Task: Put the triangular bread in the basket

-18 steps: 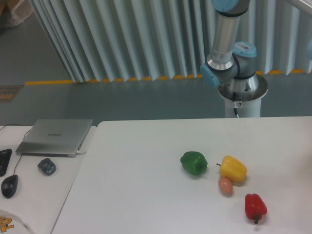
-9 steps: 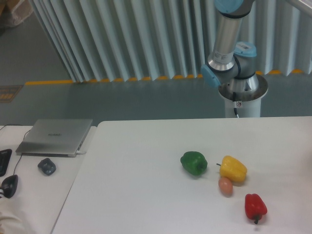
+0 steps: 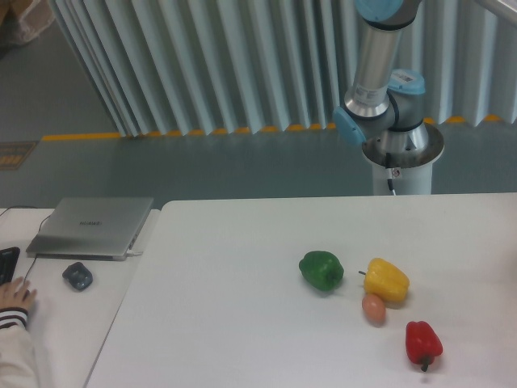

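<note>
The triangular bread and the basket are both out of view. On the white table lie a green bell pepper, a yellow bell pepper, a small pinkish egg-shaped thing touching the yellow one, and a red bell pepper. Only the arm's base and lower links show behind the table; the gripper is out of the frame.
A closed grey laptop and a small dark grey object rest on the left side desk. A person's hand in a white sleeve lies over the spot at the lower left. The robot pedestal stands behind the far edge.
A person's hand has come in at the lower left and now covers the black mouse. The arm's upper link shifted slightly. The peppers have not moved.
</note>
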Robot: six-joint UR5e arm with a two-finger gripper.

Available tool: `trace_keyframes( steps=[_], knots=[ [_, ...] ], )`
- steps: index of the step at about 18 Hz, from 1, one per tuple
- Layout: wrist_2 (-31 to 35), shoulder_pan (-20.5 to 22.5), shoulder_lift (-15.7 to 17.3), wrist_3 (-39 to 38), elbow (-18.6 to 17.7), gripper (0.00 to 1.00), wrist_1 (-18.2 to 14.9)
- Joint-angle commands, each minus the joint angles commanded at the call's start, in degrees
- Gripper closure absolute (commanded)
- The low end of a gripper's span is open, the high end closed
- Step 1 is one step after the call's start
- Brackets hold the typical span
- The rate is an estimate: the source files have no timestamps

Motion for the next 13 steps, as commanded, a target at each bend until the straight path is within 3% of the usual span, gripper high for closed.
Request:
trace_keyframes(
  steps=[7,13],
  knots=[
    [-2.1,-7.1,1.3,-12.9,-0.6,0.0,-1.4],
    [-2.2,-12.1,2.5,-16.1,-1.4,0.0,-1.5]
  ],
)
